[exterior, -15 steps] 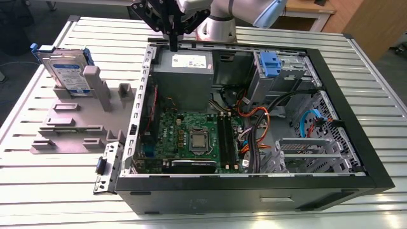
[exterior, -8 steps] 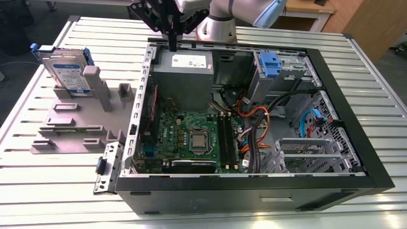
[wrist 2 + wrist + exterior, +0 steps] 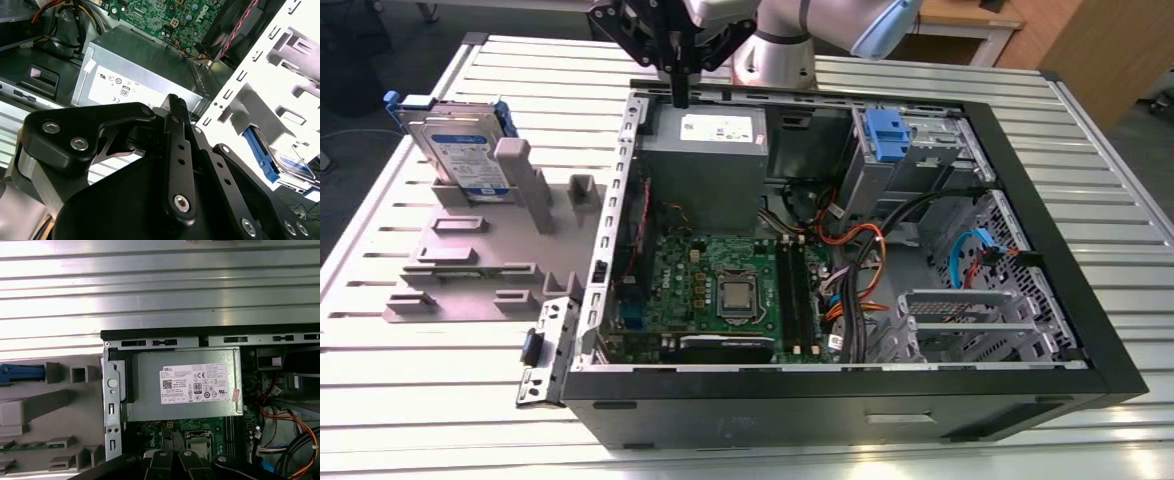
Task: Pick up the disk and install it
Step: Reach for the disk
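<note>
The disk, silver with a white-and-blue label in a blue caddy, stands upright in a grey holder on the exterior view's left, outside the computer case. Its blue edge shows in the first wrist view, and its blue frame in the second wrist view. My gripper hangs over the case's back rim, above the grey power-supply box. The black fingers are shut with nothing between them. The gripper is well apart from the disk, to its right in the exterior view.
The open computer case lies on a slatted metal table. Inside are the motherboard, cable bundles, a drive cage with a blue caddy and a metal bracket. The grey holder has several upright posts.
</note>
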You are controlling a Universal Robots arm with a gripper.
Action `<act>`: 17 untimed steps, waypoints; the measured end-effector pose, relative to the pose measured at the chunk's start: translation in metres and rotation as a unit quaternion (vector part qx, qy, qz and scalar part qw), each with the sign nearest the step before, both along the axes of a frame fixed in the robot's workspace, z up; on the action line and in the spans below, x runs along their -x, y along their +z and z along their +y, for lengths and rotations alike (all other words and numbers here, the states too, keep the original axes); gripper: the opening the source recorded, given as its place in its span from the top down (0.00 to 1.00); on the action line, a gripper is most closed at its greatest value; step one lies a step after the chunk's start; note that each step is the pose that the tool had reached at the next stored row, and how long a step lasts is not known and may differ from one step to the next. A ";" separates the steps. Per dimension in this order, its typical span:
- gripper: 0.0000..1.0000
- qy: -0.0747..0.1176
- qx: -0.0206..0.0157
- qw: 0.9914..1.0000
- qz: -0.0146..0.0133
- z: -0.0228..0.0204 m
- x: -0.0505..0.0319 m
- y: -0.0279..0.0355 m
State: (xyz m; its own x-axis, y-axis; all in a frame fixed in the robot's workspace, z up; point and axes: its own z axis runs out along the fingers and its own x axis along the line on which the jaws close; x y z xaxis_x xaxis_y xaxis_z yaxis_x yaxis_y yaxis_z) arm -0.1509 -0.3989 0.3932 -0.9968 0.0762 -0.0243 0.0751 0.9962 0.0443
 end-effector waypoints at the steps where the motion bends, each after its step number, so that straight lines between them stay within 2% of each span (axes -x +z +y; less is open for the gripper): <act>1: 0.89 0.000 0.000 1.000 0.000 0.0000 0.0002 0.0000; 17: 0.89 0.000 0.000 1.000 0.000 0.0000 0.0045 0.0000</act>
